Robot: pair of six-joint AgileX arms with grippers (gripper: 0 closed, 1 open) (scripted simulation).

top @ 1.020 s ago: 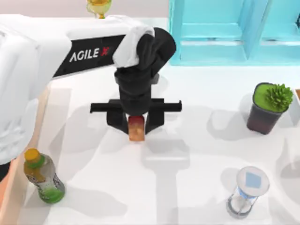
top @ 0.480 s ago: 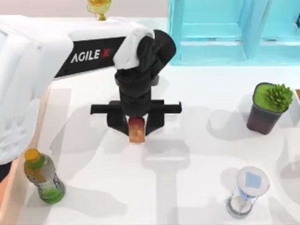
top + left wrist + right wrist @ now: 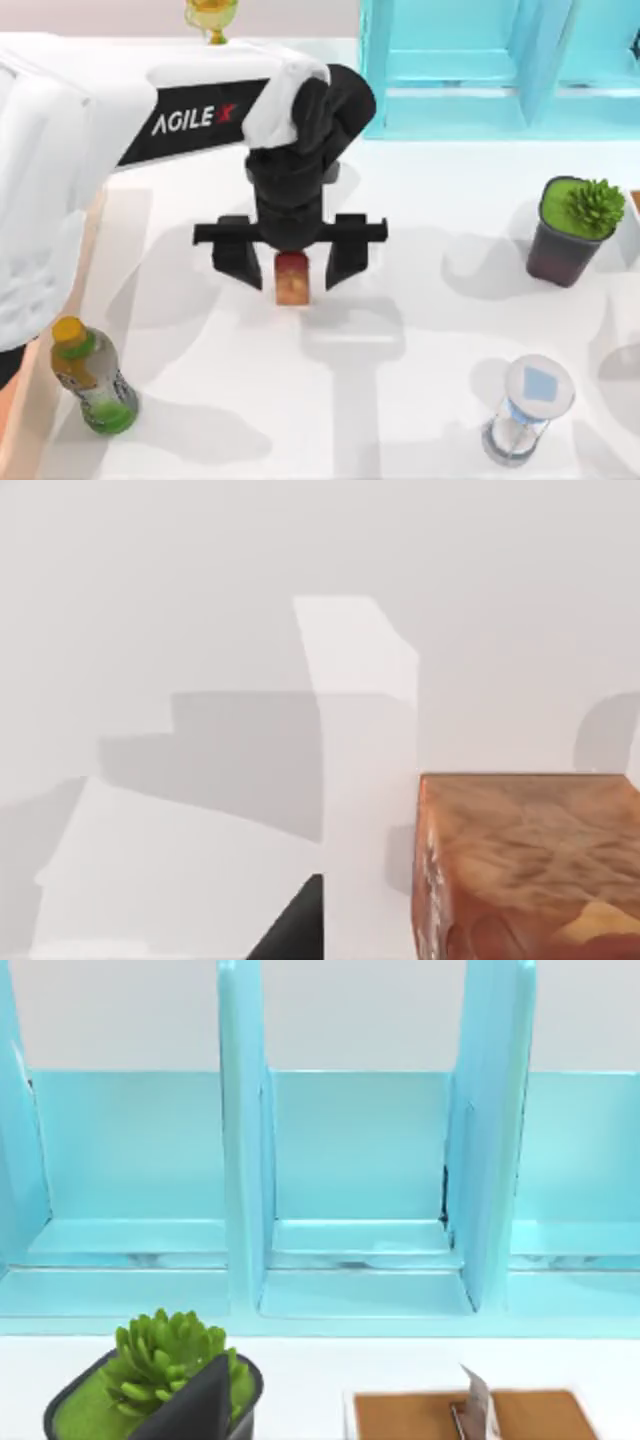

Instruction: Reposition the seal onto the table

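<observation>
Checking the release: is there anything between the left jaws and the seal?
In the top view, the left gripper stands open astride the seal; bare white table shows on each side of it.

My left arm reaches in from the top view's left across the middle of the table, wrist bent so my left gripper [image 3: 291, 265] points straight down. Its two black fingers [image 3: 238, 262] are spread wide apart, one on each side of the seal [image 3: 292, 277], touching neither face.
</observation>
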